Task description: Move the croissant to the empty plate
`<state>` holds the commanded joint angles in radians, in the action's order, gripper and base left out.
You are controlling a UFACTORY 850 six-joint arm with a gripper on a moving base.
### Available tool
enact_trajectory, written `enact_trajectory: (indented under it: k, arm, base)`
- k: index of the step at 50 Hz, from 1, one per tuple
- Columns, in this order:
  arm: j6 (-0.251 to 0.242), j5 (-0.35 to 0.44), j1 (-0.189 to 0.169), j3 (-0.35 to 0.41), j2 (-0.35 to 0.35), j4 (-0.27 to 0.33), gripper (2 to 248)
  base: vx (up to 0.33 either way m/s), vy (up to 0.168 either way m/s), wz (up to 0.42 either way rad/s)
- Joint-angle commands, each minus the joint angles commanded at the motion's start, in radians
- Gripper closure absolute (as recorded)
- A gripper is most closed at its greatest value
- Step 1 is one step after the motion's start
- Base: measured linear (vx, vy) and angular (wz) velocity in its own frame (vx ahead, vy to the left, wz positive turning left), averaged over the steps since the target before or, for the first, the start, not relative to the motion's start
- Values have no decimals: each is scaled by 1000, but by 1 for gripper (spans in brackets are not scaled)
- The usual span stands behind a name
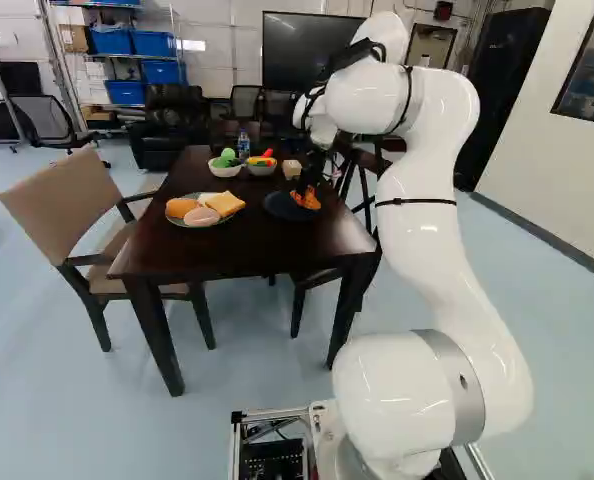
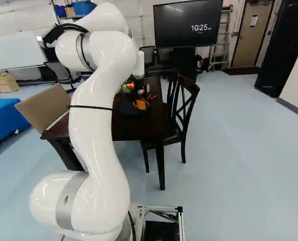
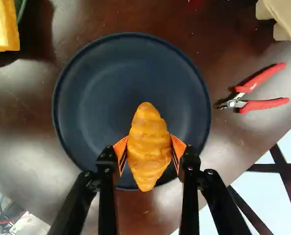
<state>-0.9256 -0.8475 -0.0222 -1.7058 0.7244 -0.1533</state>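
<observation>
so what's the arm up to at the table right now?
The arm's gripper is shut on the croissant, one orange pad on each side. It has it over the dark blue plate, which has no other food on it. I can't tell whether the croissant touches the plate. It hasn't been let go, so the move isn't finished. The plate with the bread slice stands beside it, and red-handled cutters lie on the table on the other side.

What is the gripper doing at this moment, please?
Gripper: closed on the croissant, an orange pad against each side, over the dark plate.
</observation>
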Motion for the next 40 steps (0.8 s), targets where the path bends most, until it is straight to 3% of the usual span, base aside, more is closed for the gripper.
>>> enact_trajectory:
  k: [15,16,21,22,26,27,31,32,40]
  arm:
    - [0,0,0,0,0,0,118]
    - [0,0,0,0,0,0,100]
    - [0,0,0,0,0,0,100]
    - [0,0,0,0,0,0,69]
    - [0,0,0,0,0,0,69]
    - [0,0,0,0,0,0,35]
    - [0,0,0,0,0,0,35]
    - [0,0,0,0,0,0,5]
    - [0,0,0,1,-3,0,3]
  base:
    - [0,0,0]
    - [0,0,0]
    - [0,0,0]
    - [0,0,0]
    - [0,0,0]
    - [0,0,0]
    - [0,0,0]
    - [0,0,0]
    - [0,0,0]
